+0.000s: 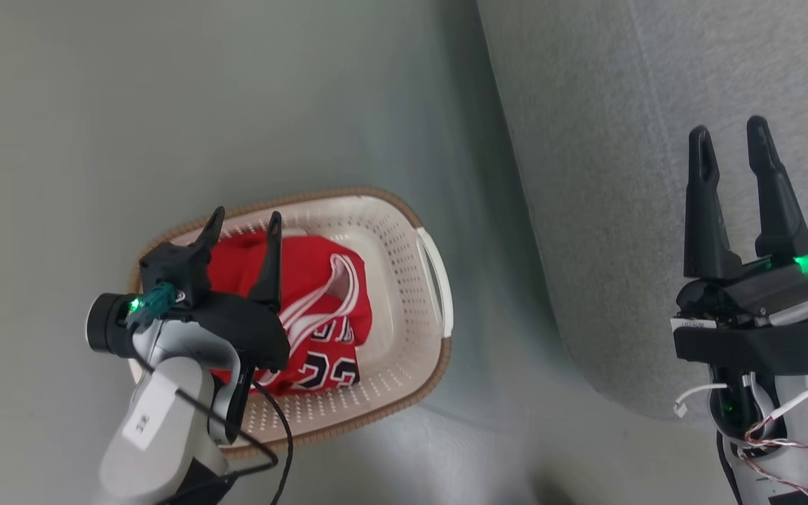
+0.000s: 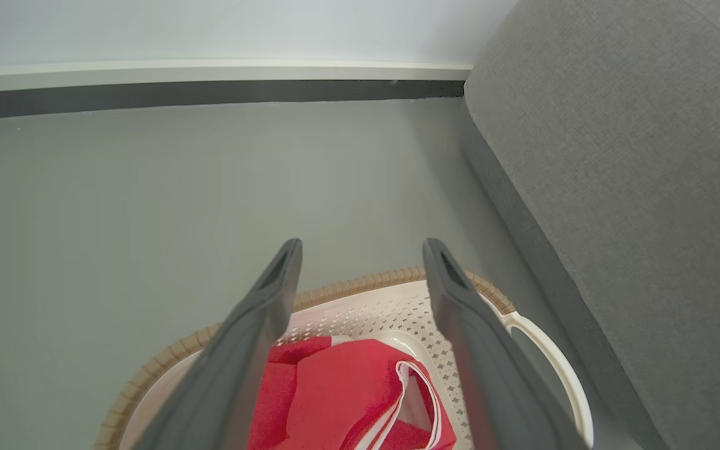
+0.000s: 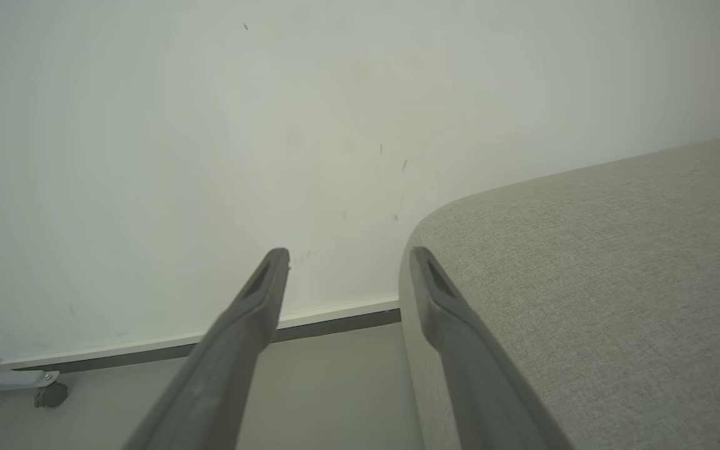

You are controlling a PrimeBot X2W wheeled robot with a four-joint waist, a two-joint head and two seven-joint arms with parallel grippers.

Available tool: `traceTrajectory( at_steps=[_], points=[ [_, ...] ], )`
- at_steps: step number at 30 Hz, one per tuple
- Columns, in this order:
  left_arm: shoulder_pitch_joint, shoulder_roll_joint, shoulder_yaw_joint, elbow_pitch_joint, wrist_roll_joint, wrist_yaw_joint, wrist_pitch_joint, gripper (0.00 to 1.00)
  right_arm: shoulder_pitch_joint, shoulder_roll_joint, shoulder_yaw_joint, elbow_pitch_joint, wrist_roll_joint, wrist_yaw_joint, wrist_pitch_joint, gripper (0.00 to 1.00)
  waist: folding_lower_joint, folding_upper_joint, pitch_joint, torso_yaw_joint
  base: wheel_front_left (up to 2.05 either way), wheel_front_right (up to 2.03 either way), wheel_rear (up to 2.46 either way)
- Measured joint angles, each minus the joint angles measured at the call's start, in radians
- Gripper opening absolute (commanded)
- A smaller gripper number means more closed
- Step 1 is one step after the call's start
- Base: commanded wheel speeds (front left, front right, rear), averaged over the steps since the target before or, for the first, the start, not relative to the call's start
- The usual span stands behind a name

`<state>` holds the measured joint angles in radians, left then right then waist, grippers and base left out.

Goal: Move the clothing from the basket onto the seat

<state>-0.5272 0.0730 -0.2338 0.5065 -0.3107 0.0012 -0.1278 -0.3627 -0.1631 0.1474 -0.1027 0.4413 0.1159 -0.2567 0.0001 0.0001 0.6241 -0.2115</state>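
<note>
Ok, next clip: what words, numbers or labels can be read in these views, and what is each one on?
"23": dark digits edged in white, on the clothing.
Lettering above that number: lost in the folds, not readable.
Forearm sticker on the left arm: two dark marks, too blurred to read.
Label below the right gripper: too small to read.
Neither wrist view has any text.

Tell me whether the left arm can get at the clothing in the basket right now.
Probably yes: the left gripper hangs open over the clothing in the basket, with nothing between them.
</note>
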Motion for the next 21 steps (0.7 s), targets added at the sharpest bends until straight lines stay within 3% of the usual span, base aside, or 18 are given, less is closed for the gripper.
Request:
traceTrajectory(
  at_steps=[21],
  points=[
    [-0.165,0.002,0.021,0.317,0.000,0.036,0.114,1.00,-0.098,0.010,0.075,-0.026,0.041,0.008,0.000,1.00,0.0000,0.0000,0.191,-0.075,0.00,0.00,0.00]
  ],
)
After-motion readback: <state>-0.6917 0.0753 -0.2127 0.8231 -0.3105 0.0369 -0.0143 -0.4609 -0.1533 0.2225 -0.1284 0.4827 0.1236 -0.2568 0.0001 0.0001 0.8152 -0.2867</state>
